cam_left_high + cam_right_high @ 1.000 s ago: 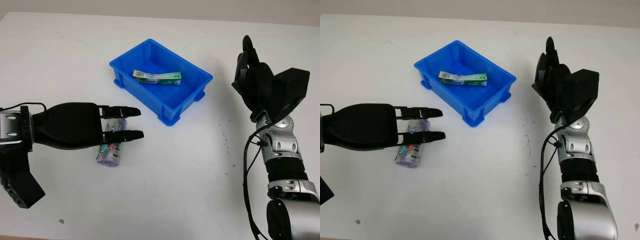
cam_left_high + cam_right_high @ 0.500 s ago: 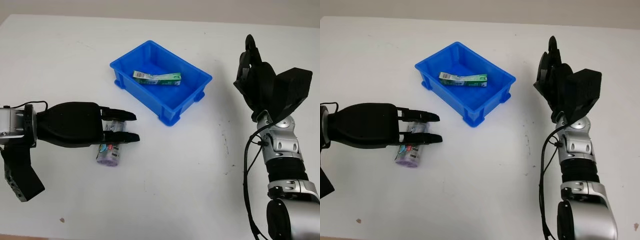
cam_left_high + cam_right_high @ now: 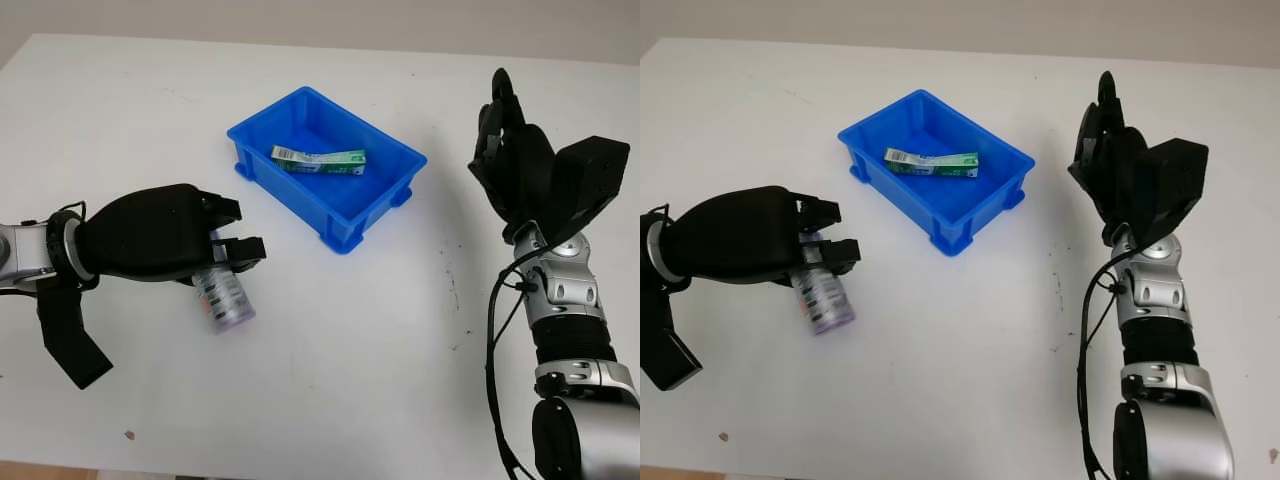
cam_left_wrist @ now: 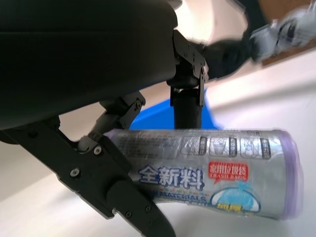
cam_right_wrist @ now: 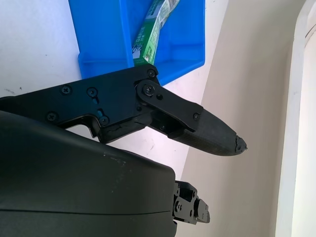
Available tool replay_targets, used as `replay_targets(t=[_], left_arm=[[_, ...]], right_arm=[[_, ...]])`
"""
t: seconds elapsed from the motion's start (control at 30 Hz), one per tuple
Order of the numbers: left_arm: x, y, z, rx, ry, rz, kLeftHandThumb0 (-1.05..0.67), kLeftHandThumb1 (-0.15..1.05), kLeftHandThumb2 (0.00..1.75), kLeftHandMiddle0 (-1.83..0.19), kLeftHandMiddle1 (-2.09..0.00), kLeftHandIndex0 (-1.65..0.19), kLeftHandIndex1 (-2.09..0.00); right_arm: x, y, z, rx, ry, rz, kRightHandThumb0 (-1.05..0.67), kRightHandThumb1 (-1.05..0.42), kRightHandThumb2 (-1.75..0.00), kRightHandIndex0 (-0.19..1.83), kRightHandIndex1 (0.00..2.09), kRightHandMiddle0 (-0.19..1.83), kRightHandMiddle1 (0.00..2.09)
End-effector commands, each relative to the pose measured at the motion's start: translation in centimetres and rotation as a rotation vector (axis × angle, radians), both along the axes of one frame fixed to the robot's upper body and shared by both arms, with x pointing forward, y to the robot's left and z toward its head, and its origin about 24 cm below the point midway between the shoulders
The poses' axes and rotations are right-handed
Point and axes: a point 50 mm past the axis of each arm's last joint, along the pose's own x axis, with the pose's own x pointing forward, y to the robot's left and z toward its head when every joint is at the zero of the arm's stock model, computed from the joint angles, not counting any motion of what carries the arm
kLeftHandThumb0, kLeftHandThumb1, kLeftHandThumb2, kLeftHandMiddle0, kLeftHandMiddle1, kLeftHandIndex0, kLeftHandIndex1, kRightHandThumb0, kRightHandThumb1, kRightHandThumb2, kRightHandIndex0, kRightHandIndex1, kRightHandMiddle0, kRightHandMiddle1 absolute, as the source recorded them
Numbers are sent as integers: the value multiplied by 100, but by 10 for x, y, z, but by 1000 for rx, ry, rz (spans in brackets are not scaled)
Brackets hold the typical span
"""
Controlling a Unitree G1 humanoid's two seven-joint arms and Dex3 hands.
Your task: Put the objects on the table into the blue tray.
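Note:
A purple roll of trash bags (image 3: 222,297) with a printed label is gripped by my left hand (image 3: 225,248) at the table's left, tilted and lifted off the surface. Its label shows close up in the left wrist view (image 4: 212,177), with black fingers (image 4: 133,207) curled around it. The blue tray (image 3: 385,185) stands at the middle back and holds a green and white box (image 3: 320,158). My right hand (image 3: 505,135) is raised, open, to the right of the tray, holding nothing. The tray (image 5: 98,34) and the box (image 5: 150,29) also appear past the fingers (image 5: 197,123) in the right wrist view.
The white table (image 3: 350,360) stretches in front of the tray and between the two arms. A small dark speck (image 3: 128,434) lies near the front left edge. A few faint marks (image 3: 452,290) dot the surface left of the right arm.
My left hand's fingers have curled shut around the roll of trash bags and lifted it, tilting it. The right hand has stayed in place.

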Motion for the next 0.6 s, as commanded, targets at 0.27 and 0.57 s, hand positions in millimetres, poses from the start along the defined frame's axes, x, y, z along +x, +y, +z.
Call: replay_targets(t=[0.27, 0.57], left_arm=[[1, -1, 43, -332, 22, 70, -54, 105, 25, -77, -209, -33, -209], [22, 3, 84, -610, 336, 288, -48, 105, 31, -74, -209, -35, -209]], right_arm=[[1, 2, 1, 13, 0, 10, -66, -105, -88, -19, 0, -19, 0], [0, 3, -2, -3, 10, -6, -66, -105, -88, -19, 0, -19, 0]])
